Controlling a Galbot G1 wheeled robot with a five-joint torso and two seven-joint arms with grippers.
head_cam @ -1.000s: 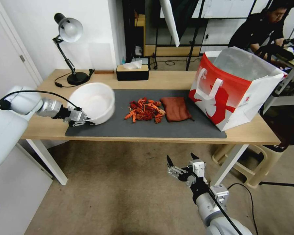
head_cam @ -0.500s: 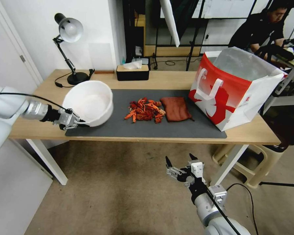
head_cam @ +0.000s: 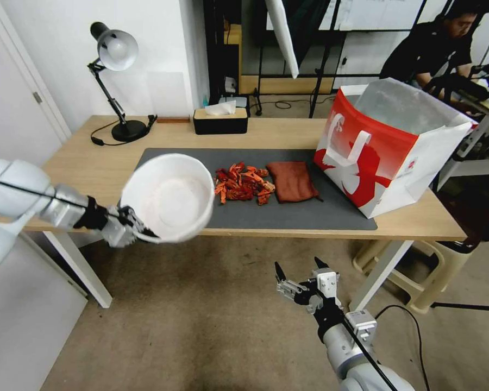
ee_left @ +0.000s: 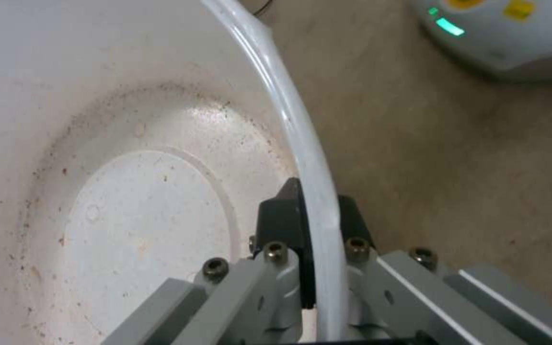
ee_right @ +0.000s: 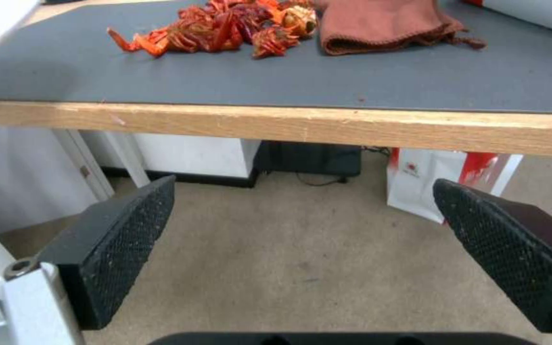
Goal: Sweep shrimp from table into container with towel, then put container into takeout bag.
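My left gripper (head_cam: 141, 234) is shut on the rim of the white container (head_cam: 168, 196), holding it in the air at the table's front edge, left of the shrimp; the left wrist view shows its fingers (ee_left: 282, 223) pinching the container (ee_left: 129, 191) wall. The red-orange shrimp (head_cam: 243, 183) lie in a pile on the grey mat, with the reddish-brown towel (head_cam: 292, 181) touching their right side. The red-and-white takeout bag (head_cam: 386, 146) stands open at the right of the table (head_cam: 81, 163). My right gripper (head_cam: 299, 269) hangs open below the table front, facing the shrimp (ee_right: 225, 26) and towel (ee_right: 385, 21).
A desk lamp (head_cam: 114, 70) and a black tissue box (head_cam: 220, 119) stand along the table's back edge. A beige stool (head_cam: 418, 266) sits under the right end. The floor in front is bare carpet.
My left arm has carried the container off the mat, toward me and to the right, to the table's front edge. The right gripper has barely moved.
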